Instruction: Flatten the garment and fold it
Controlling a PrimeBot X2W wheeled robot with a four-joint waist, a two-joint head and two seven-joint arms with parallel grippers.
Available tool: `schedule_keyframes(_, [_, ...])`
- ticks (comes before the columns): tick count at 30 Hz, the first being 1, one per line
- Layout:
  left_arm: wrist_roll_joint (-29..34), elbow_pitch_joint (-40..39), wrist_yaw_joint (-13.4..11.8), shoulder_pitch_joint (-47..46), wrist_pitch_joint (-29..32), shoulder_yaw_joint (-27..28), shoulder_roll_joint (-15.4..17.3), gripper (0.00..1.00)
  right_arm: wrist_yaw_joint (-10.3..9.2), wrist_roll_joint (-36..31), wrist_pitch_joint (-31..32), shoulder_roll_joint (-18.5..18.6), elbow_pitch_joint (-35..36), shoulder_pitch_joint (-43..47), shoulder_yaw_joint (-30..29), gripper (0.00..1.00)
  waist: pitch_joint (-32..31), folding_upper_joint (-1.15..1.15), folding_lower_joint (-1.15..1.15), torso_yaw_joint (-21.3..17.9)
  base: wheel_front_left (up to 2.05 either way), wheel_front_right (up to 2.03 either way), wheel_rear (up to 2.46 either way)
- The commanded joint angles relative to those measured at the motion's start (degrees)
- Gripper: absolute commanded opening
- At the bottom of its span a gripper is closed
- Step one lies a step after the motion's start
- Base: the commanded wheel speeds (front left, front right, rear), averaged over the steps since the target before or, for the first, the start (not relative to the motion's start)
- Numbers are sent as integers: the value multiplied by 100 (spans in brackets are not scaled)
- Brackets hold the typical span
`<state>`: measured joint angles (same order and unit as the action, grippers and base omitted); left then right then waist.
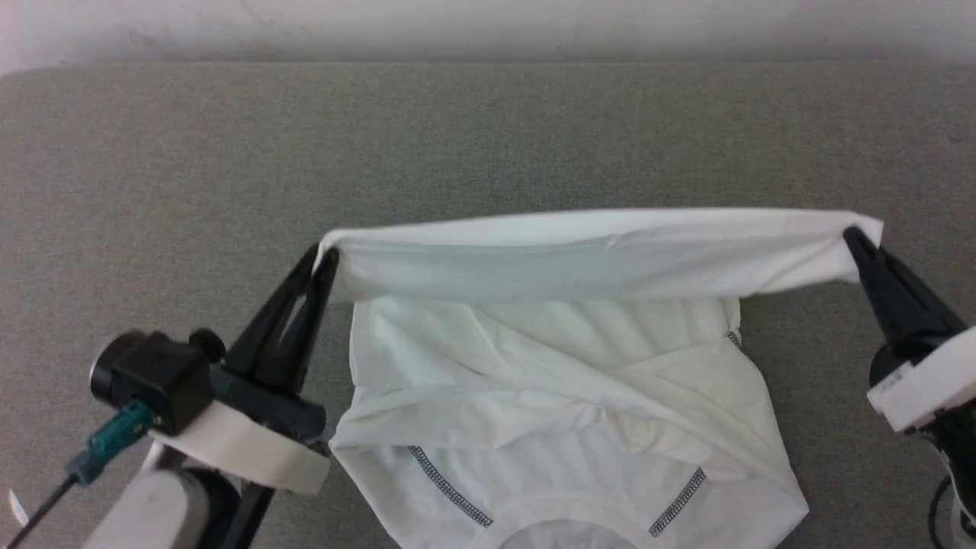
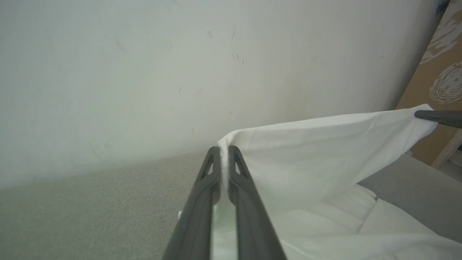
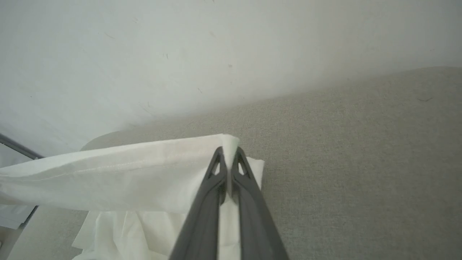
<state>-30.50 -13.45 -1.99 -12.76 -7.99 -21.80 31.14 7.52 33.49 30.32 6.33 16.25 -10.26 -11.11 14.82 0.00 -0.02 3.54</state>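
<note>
Grey felt-like tabletop (image 1: 488,137) took up most of the head view, with a pale wall (image 1: 488,23) along the top edge. At lower centre lay the shirt (image 1: 564,366), its collar end at the bottom edge and its far edge, apparently the hem, lifted into a taut band across the middle of the frame. It looked thin, limp and light, and it sagged and creased wherever unsupported, so it would probably slide easily but hold no shape. The hem corners seemed the soundest places to grip. The left gripper (image 1: 326,255), centre left, was clamped on one corner, and the right gripper (image 1: 852,235), near the right edge, pinched the other. Grey zigzag stitching (image 1: 448,486) marked the shoulders.
</note>
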Motion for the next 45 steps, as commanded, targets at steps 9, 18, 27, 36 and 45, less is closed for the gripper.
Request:
schedule_keyframes(9, [-547, -531, -249, 1691, -153, 15, 70, 0, -3, 651, 63, -154, 334, 1506, -197, 0, -411, 0, 2, -25, 0, 0, 0])
schedule_keyframes(18, [-1292, -357, 36, 2561, 323, -371, 135, 0, -3, 1008, 281, -53, 296, 2398, 160, 0, -524, 0, 2, -83, 0, 0, 0])
schedule_keyframes(27, [-1715, 280, 90, 2866, 1075, -710, 273, 0, -3, 1079, 900, 360, 134, 3046, 454, 0, -660, 0, 2, -87, 0, 0, 0])
schedule_keyframes(36, [-1735, 615, 104, 2862, 1072, -755, 250, 0, -3, 968, 925, 471, -50, 3150, 396, 77, -814, 0, 2, -85, 0, 0, 0])
schedule_keyframes(45, [-1755, 514, -36, 2729, 781, -580, 60, 100, -3, 1106, 660, 553, 121, 3004, 388, 100, -739, 0, 2, -98, 0, 0, 0])
